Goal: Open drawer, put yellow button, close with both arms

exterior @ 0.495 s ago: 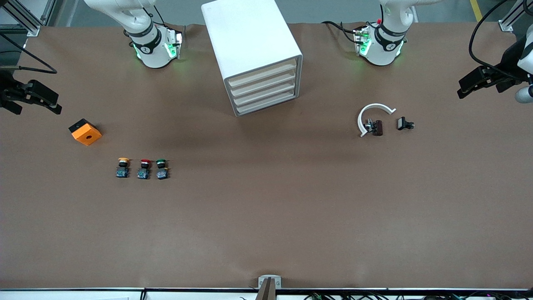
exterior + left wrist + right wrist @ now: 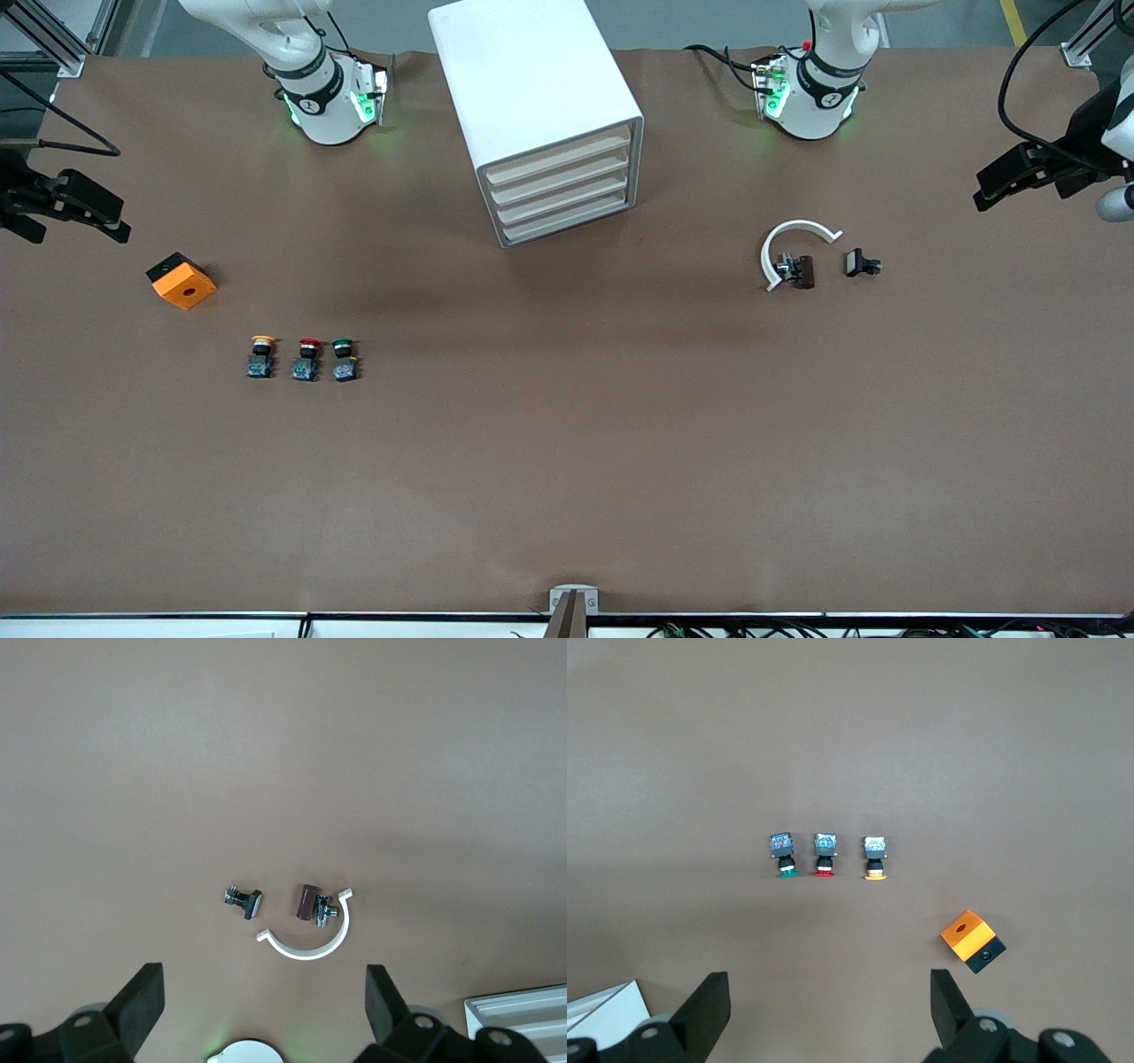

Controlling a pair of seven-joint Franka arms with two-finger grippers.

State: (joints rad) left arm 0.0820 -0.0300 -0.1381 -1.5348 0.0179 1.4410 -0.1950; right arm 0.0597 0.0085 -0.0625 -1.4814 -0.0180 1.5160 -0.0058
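1. Brown paper covers the whole table (image 2: 567, 461), and both arms wait high at its two ends.
2. The left gripper (image 2: 264, 1005) hangs over the left arm's end of the table with its two black fingers (image 2: 142, 997) spread wide and nothing between them.
3. Below it on the table lie a white curved ring piece (image 2: 312, 943), a small brown block (image 2: 306, 901) touching a little metal part inside the ring, and a small black clip (image 2: 244, 899) just beside them.
4. The right gripper (image 2: 830, 1001) hangs over the right arm's end of the table, its fingers spread wide too and holding nothing.
5. Under it three little buttons stand in a row: the yellow button (image 2: 261, 355), then the red button (image 2: 306, 358), then the green button (image 2: 344, 358).
6. An orange box (image 2: 182, 281) with a hole in its top sits near them, farther from the front camera and closer to the table's end.
7. The white cabinet (image 2: 532, 97) stands between the two arm bases.
8. Its top drawer (image 2: 560, 159) is pushed in, like the three under it.
9. The yellow button is well apart from the cabinet.
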